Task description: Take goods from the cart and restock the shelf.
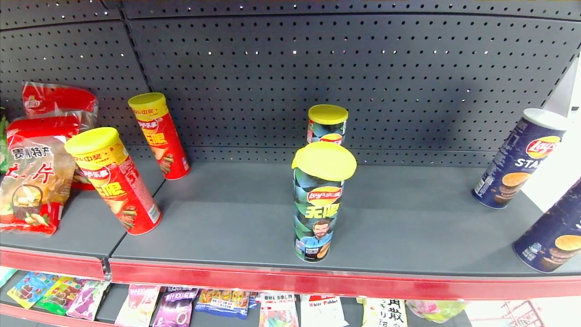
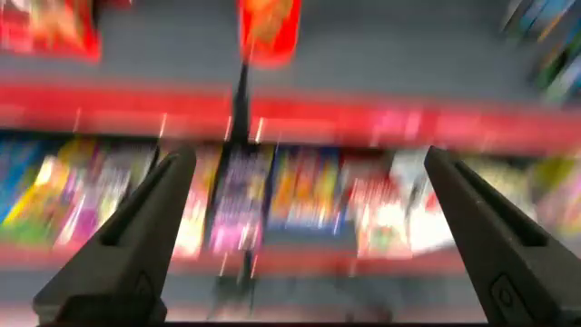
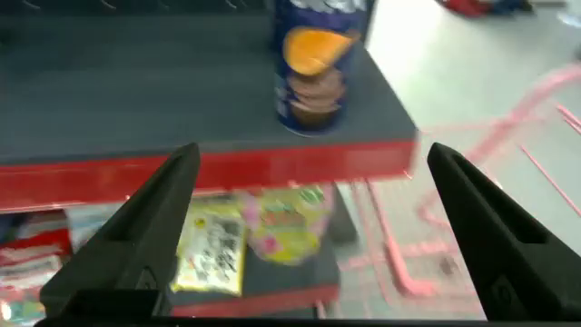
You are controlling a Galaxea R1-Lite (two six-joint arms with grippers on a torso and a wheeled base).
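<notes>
Left gripper [image 2: 309, 241]: fingers spread wide, nothing between them, pointed at the blurred red shelf front. Right gripper [image 3: 304, 241]: same, wide apart and empty, facing the shelf's end, where a navy cardboard chip can [image 3: 313, 64] stood near the front edge.

Head view, bottom of frame: flat colourful snack packets [image 1: 227, 306] lay on the lower shelf. Above them was the dark grey metal shelf with red front strip [image 1: 317, 281].

Front row:
- Centre: tall green-patterned chip can with yellow plastic lid [image 1: 317, 204], upright.
- Lower right: the navy can, cut by the frame edge.
- Left: red chip can with yellow lid [image 1: 115, 181], just beside clear-and-red snack bags [image 1: 34, 181].

Back row:
- Second red can [image 1: 159, 136].
- Second green can [image 1: 327, 125], directly behind the front one.
- Second navy can [image 1: 519, 159] at right.

Behind everything was the dark perforated back panel [image 1: 363, 68].
</notes>
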